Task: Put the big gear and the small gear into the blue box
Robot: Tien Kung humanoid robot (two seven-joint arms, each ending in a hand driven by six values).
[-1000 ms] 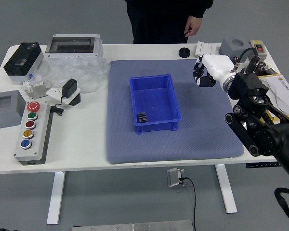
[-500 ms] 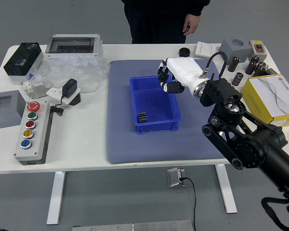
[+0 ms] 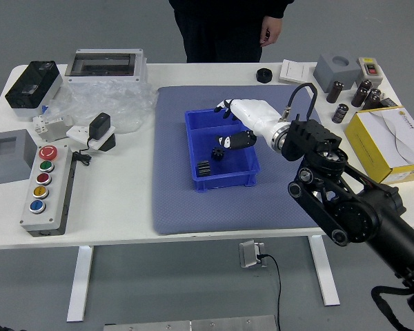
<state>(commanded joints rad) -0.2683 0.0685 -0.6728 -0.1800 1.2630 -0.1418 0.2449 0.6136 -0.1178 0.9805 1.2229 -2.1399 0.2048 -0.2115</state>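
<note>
Your right robot hand [image 3: 221, 125] is open above the blue box [image 3: 251, 180], centre of the frame, fingers spread. In the box you have a dark round gear [image 3: 217, 153] and, just lower left, a ribbed dark piece [image 3: 203, 168], probably the other gear. A person's hand [image 3: 270, 30] hangs at the top.

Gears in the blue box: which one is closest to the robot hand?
The smaller gear, by the fingers of the robot hand. The bigger, ridged gear is farther off, in the blue box's near left corner.
</note>
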